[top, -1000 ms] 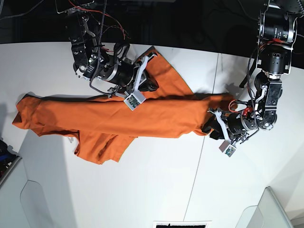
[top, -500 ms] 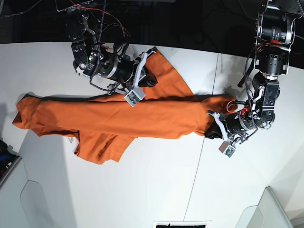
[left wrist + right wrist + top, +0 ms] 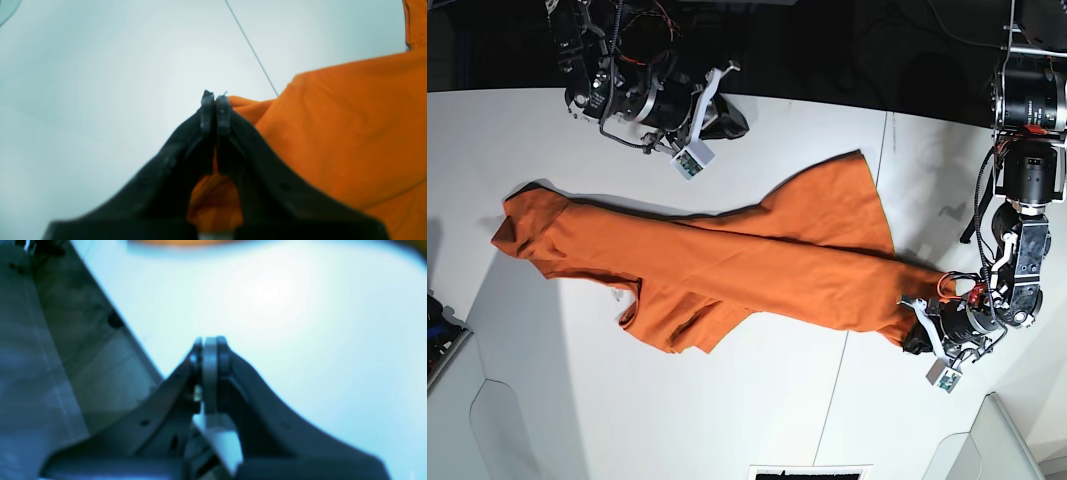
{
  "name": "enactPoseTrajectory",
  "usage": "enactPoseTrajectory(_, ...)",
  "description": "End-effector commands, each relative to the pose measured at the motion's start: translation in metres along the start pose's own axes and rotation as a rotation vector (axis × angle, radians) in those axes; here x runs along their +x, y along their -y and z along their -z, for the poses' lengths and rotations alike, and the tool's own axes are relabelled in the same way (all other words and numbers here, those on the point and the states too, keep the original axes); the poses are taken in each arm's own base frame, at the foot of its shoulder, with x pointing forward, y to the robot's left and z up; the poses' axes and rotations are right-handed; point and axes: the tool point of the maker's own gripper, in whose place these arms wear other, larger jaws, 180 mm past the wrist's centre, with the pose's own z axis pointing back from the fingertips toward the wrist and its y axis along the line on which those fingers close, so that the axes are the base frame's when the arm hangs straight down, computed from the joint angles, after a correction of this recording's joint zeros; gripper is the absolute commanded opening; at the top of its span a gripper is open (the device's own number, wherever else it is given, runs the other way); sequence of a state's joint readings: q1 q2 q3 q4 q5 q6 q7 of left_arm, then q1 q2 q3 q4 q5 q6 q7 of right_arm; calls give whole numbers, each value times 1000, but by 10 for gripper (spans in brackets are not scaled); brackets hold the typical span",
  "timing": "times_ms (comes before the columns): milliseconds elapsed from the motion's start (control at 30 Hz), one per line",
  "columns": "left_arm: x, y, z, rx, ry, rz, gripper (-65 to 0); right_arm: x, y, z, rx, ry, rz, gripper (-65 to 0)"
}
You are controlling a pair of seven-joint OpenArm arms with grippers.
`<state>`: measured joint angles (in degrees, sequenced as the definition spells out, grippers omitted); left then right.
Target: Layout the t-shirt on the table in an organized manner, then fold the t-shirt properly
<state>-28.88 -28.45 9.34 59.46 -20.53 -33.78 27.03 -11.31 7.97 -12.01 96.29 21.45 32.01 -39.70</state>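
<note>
The orange shirt [image 3: 727, 265] lies on the white table [image 3: 757, 400] in a long, bunched-up strip that runs from the left side of the base view to the lower right. It is not flat. One flap sticks up near the middle like a fin, and another flap hangs down below the strip on the left part. The left end of the shirt is a bit crumpled and makes a dark shadow on the table. A thin dark line [image 3: 857, 300] runs across the table and goes under the shirt near its right end. The left gripper [image 3: 917, 338] is at that right end of the shirt, raised above the table. In the left wrist view the two black fingers [image 3: 206, 113] are pressed together at the tips, and orange cloth [image 3: 333, 133] shows between them lower down and spreads off to the right, so this gripper [image 3: 215, 100] is pinching the shirt. The right gripper [image 3: 727, 120] is up at the far edge of the table, well apart from the shirt, and it does not touch the cloth. In the right wrist view its fingers [image 3: 223, 356] are pressed tight on each other with nothing held between the tips. That view is blurry, with bright white table [image 3: 300, 323] behind the gripper [image 3: 210, 340] and only a thin orange smear of shirt [image 3: 180, 242] at the very top.
</note>
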Motion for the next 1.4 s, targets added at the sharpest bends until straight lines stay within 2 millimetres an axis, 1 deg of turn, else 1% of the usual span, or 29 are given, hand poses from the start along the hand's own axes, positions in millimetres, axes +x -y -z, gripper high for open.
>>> enactPoseTrajectory(0, 28, -14, -7, 26, 66, 11, -650, 3, -3, -5, 1, 12, -15, -650)
enactPoseTrajectory(67, 33, -16, -7, 31, 73, 16, -650, 1, -8, -12, 0, 15, -28, -650)
enactPoseTrajectory(133, 37, -17, -8, 33, 80, 17, -650, 7, -11, -18, -3, 33, -49, -650)
enactPoseTrajectory(233, 33, -15, -8, 21, 59, 11, -650, 29, -11, -27, -17, 111, -78, -650)
enactPoseTrajectory(300, 30, -5, -8, -36, 42, -3, -650, 45, -5, -34, -41, 168, -94, -650)
enactPoseTrajectory(367, 29, 2, -8, -76, 35, -22, -650, 57, 9, -40, -79, 194, -100, -650)
enactPoseTrajectory(433, 29, 2, -9, -83, 33, -33, -650, 69, 29, -49, -134, 223, -95, -650)
enactPoseTrajectory(567, 29, 1, -12, -92, 40, -50, -618, 96, 72, -76, -258, 298, -86, -650)
enactPoseTrajectory(633, 28, 6, -13, -126, 30, -70, -612, 109, 96, -91, -338, 338, -53, -650)
enactPoseTrajectory(667, 27, 11, -14, -154, 23, -82, -594, 115, 106, -98, -372, 358, -39, -650)
enactPoseTrajectory(700, 27, 16, -14, -178, 19, -102, -563, 120, 116, -104, -398, 373, -28, -650)
enactPoseTrajectory(767, 30, 24, -16, -226, 27, -156, -506, 130, 132, -111, -432, 393, -21, -650)
enactPoseTrajectory(800, 33, 27, -17, -248, 37, -178, -496, 134, 140, -112, -444, 396, -18, -645)
enactPoseTrajectory(933, 42, 40, -24, -302, 53, -197, -494, 145, 168, -103, -458, 401, 28, -480)
enactPoseTrajectory(1000, 44, 45, -27, -314, 61, -184, -490, 152, 184, -99, -469, 417, 54, -439)
enactPoseTrajectory(1033, 44, 47, -28, -316, 64, -176, -464, 156, 192, -96, -475, 420, 63, -437)
enactPoseTrajectory(1133, 43, 52, -29, -329, 65, -175, -353, 164, 212, -82, -490, 384, 84, -437)
enactPoseTrajectory(1167, 41, 54, -29, -338, 65, -184, -340, 165, 218, -76, -497, 360, 84, -437)
enactPoseTrajectory(1233, 38, 60, -30, -364, 61, -209, -338, 165, 227, -64, -506, 312, 74, -437)
enactPoseTrajectory(1367, 34, 70, -31, -400, 65, -242, -338, 170, 235, -48, -512, 269, 69, -437)
